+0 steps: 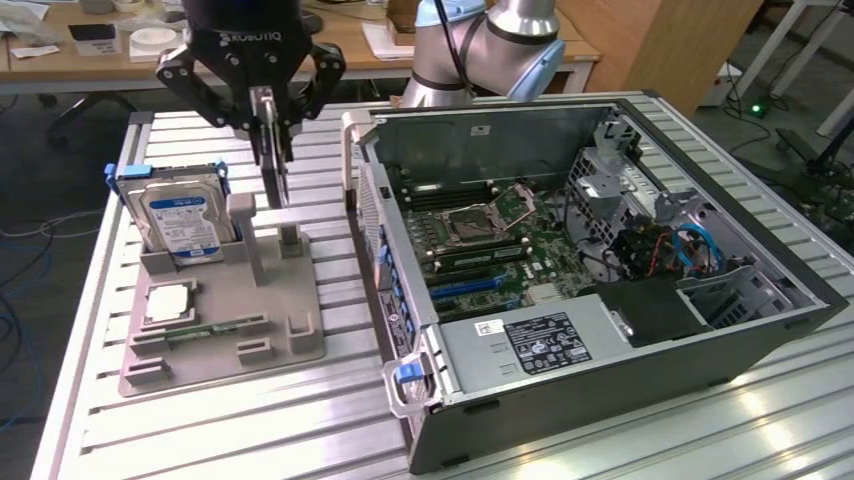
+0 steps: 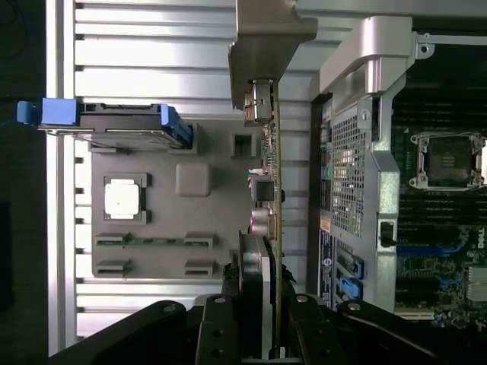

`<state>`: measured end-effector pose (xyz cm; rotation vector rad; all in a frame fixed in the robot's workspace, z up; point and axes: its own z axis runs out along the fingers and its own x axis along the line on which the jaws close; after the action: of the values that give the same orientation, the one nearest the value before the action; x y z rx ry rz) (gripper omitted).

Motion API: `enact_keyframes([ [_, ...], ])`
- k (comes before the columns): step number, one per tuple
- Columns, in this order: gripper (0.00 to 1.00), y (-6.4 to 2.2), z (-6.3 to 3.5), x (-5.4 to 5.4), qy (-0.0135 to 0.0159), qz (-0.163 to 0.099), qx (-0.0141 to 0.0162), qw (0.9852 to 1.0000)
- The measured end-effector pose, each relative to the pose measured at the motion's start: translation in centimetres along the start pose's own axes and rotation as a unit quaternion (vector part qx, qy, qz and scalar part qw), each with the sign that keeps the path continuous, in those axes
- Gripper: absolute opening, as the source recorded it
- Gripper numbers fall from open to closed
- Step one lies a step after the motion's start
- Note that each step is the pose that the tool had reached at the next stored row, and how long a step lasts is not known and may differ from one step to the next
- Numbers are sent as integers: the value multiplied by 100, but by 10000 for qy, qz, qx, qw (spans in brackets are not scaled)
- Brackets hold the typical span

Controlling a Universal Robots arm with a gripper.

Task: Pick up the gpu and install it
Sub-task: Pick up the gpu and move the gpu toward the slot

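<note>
Above the grey holder tray (image 1: 267,330), your gripper (image 1: 274,118) is clamped on the top edge of the gpu (image 1: 275,170), which hangs edge-on just beside the open computer case (image 1: 400,230). On so narrow a hold it could pivot, and its metal bracket (image 2: 266,38) could catch the case wall.
</note>
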<state>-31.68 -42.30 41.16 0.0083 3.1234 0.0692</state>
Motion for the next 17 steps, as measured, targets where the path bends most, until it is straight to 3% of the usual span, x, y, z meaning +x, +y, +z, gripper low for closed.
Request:
enact_keyframes([
  [4,29,2,-48,-1,0,0,0,10000],
  [12,29,3,-50,-9,1,1,0,10000],
  [17,29,3,-48,-69,0,0,0,10000],
])
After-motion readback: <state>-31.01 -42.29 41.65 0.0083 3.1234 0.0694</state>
